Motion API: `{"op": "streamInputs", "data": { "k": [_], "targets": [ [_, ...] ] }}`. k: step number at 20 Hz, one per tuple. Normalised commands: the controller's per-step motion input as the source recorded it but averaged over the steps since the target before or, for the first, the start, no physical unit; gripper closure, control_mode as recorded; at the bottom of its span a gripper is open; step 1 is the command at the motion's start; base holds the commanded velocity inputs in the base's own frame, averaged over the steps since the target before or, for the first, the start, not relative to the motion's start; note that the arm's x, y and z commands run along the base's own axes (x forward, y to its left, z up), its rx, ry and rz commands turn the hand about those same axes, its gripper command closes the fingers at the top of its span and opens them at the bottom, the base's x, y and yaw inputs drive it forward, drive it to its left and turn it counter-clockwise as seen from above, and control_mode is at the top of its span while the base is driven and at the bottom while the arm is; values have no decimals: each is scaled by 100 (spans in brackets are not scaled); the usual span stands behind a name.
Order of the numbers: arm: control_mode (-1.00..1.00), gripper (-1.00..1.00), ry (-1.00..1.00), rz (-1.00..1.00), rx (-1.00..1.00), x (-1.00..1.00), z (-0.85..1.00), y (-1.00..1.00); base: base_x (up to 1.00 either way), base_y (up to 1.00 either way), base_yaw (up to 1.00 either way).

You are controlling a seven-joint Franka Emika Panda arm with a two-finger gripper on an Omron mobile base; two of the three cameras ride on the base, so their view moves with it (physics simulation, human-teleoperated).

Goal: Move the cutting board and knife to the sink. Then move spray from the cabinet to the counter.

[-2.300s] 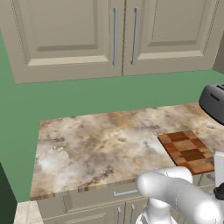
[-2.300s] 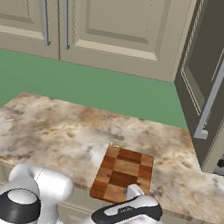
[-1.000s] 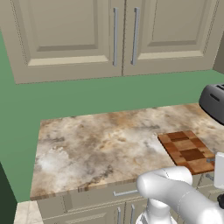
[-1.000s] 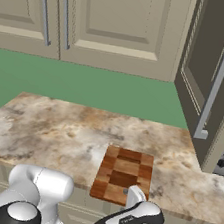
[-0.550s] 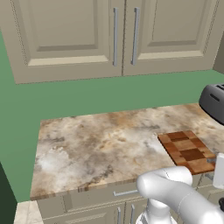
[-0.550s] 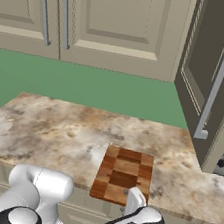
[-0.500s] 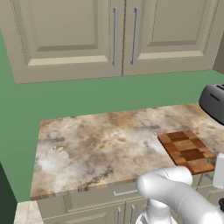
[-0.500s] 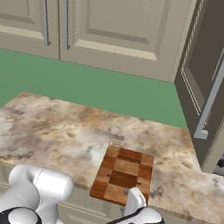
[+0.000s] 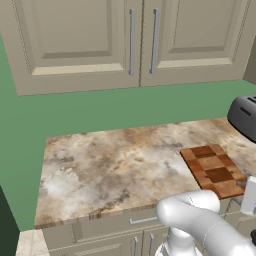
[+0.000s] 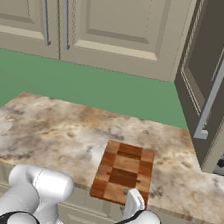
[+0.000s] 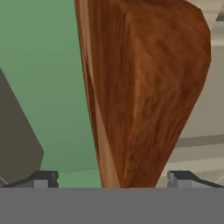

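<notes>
The cutting board (image 9: 213, 171) lies slightly tipped on the counter (image 9: 115, 165), its far edge raised and, its checkered blocks reaching out to the counter's wood-coloured front edge. Left of the board the marbled stone runs bare to the counter's far end. Above the counter and behind the board hangs the cabinet (image 9: 135, 42), both doors shut, their two long grey bar handles (image 9: 132, 42) side by side over the green wall (image 9: 100, 110). Right of the board, in front of the camera, hangs a dark slotted thing, likely part of the robot.

In the right base view the same board (image 10: 124, 172) sits near the front edge of the counter (image 10: 55, 131), and a tall dark-fronted unit with a long grey handle (image 10: 216, 83) stands to the board's right. The white arm has stayed about where it was in the earlier frames: its hand still rises just in front of the board's near edge, only turned more upright. Counter and cabinet have not shifted, but the board has, slightly.

In the hand view the gripper (image 11: 113, 179) is spread wide, its two dark fingertips (image 11: 43, 178) standing well apart on either side of the board's (image 11: 144, 87) reddish-brown edge, which fills only part of the gap between them; whether either tip touches the wood cannot be told.
</notes>
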Motion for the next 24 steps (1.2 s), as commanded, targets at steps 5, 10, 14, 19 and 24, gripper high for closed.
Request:
{"op": "streamInputs", "data": {
  "k": [5, 10, 14, 19, 24],
  "targets": [
    [-100, -100, -1, -2, 0, 16, -2, 2, 0, 0, 0],
    [-100, -100, 0, -3, 0, 3, 0, 0, 0, 0, 0],
    [-100, -100, 0, -3, 0, 0, 0, 0, 0, 0, 0],
    [-100, -100, 0, -3, 0, 0, 0, 0, 0, 0, 0],
    [-100, 100, 0, -4, 0, 1, 0, 13, 0, 0, 0]
  ]
}}
